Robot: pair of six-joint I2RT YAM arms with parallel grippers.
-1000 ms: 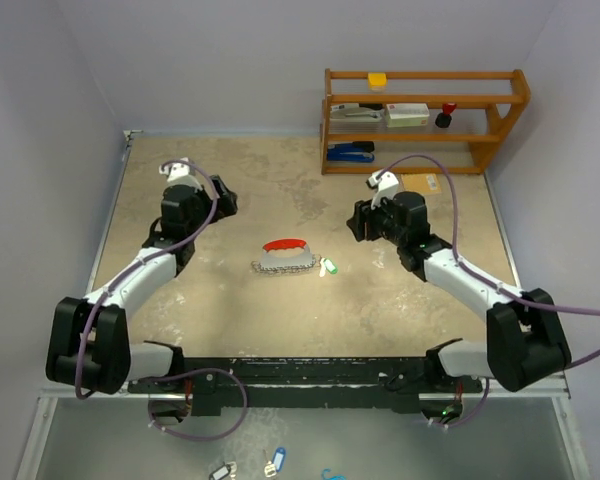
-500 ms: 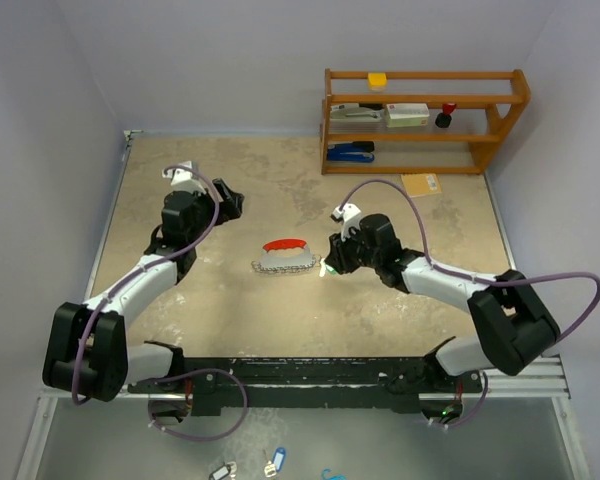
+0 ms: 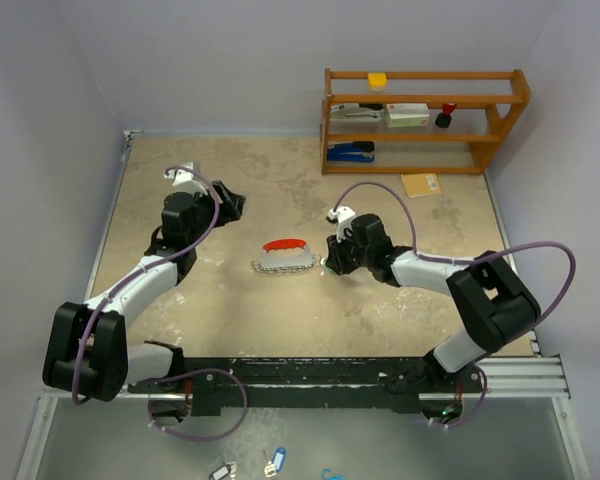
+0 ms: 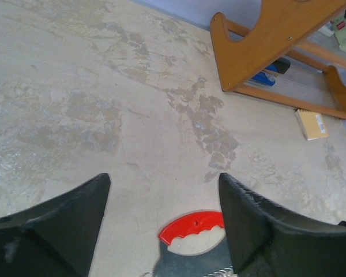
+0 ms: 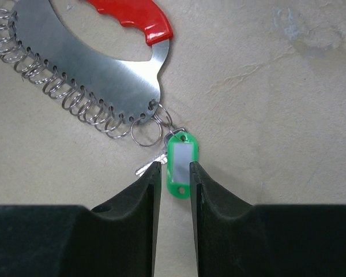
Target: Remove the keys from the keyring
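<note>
Beyond the right tool [image 5: 175, 166], at the desk's [image 3: 230, 300] far edge, a wooden rack [image 3: 425, 75] carries a yellow block [image 3: 378, 80] on its top board, a dark stapler [image 3: 356, 113], a white box [image 3: 407, 114] and a red-capped item [image 3: 446, 114] on its middle board, and a blue stapler [image 3: 351, 152] on the lowest. Between the right tool's fingers [image 5: 150, 190], which stand narrowly apart, lies the green-tagged key [image 5: 178, 156] flat on the desk, its silver bit touching the tip of the finger on the wrist view's left, while a sliver of desk separates that finger from the tag. The key hangs from an end ring of the keyring [image 5: 98, 75], a steel crescent with a red grip [image 5: 132, 17], lying just ahead of the tool. Well apart on the keyring's other side, the left tool [image 4: 161, 231] is spread wide and empty, the red grip well below and to the right of its fingers.
</note>
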